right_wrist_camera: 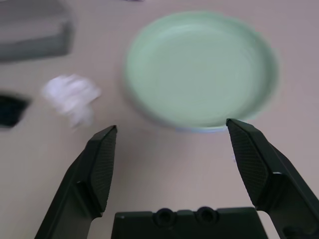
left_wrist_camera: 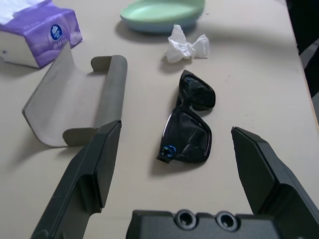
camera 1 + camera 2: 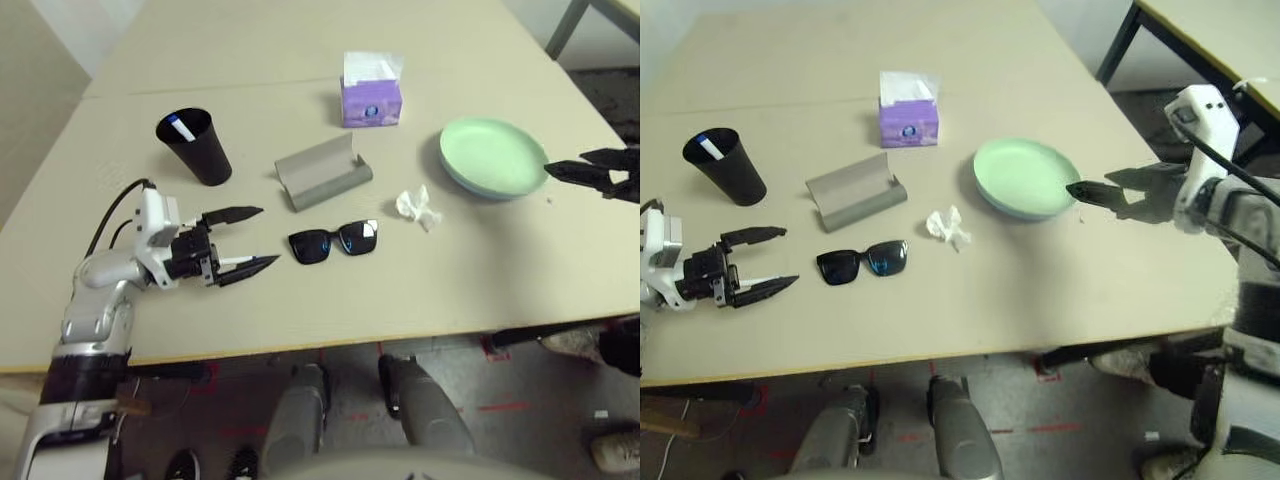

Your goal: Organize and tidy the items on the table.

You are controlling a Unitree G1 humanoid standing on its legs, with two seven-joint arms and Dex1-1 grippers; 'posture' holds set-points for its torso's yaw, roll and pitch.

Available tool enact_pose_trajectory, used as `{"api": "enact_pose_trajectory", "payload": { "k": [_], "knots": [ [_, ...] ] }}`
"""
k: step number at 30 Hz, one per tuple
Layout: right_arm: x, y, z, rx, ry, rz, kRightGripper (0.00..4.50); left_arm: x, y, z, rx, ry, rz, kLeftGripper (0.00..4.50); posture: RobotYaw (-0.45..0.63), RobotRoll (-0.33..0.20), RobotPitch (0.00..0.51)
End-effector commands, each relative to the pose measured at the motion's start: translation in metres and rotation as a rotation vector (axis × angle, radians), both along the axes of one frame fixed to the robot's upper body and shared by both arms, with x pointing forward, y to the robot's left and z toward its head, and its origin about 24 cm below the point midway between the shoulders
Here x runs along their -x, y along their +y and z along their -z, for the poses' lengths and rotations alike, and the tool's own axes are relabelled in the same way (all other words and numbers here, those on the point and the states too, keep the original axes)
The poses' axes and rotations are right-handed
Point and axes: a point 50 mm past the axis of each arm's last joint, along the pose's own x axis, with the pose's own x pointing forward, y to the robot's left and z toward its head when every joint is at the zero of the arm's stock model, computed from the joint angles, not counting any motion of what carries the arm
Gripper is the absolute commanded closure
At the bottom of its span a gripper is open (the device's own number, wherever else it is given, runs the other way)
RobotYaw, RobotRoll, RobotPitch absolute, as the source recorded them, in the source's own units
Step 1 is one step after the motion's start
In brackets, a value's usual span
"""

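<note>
While both grippers gape empty | glossy black plastic sunglasses (image 3: 334, 241) lie centre frame, near my left gripper (image 3: 243, 240) | probably light, slippery, scratch-prone | I'd pinch the bridge | right gripper (image 3: 1092, 192) moving.

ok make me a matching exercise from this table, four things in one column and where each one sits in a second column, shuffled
Things:
1. black plastic sunglasses
2. crumpled white tissue
3. slim white marker with a blue cap
4. purple tissue box

Places:
A. standing inside the black cup
B. farthest back on the beige table, beyond the open grey glasses case
C. between the sunglasses and the pale green plate
D. lying in front of the grey case

Pairs: 1-D, 2-C, 3-A, 4-B
</note>
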Motion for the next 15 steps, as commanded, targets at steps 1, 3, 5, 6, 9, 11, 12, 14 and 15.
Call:
{"api": "enact_pose_trajectory", "payload": {
  "k": [1,3,5,6,9,11,12,14,15],
  "knots": [
    [0.024,0.036,0.014,0.037,0.018,-0.147,0.05,-0.001,0.009,-0.003,-0.026,0.01,-0.006,0.0,-0.18,0.0,0.22],
    [0.031,0.052,0.026,0.081,0.021,-0.206,0.05,-0.002,0.012,-0.006,-0.033,0.007,-0.013,0.0,-0.19,0.0,0.22],
    [0.03,0.066,0.042,0.091,0.005,-0.233,0.05,-0.004,0.015,-0.008,-0.038,0.005,-0.019,0.0,-0.18,0.0,0.22],
    [0.028,0.072,0.049,0.081,-0.006,-0.236,0.05,-0.004,0.016,-0.008,-0.04,0.004,-0.019,0.0,-0.17,0.0,0.22],
    [0.018,0.089,0.071,0.064,-0.053,-0.242,0.05,-0.003,0.015,-0.01,-0.044,-0.002,-0.015,0.0,-0.16,0.0,0.218],
    [0.005,0.097,0.084,0.052,-0.094,-0.219,0.05,0.001,0.016,-0.011,-0.05,-0.005,-0.018,0.0,-0.15,0.0,0.217],
    [-0.003,0.099,0.089,0.045,-0.112,-0.203,0.05,0.004,0.017,-0.011,-0.057,-0.006,-0.019,0.0,-0.14,0.0,0.215],
    [-0.014,0.102,0.095,0.048,-0.138,-0.191,0.05,0.007,0.018,-0.011,-0.065,-0.004,-0.021,0.0,-0.13,0.0,0.216],
    [-0.018,0.103,0.097,0.053,-0.149,-0.195,0.05,0.009,0.018,-0.011,-0.067,-0.003,-0.021,0.0,-0.13,0.0,0.216]
  ]
}}
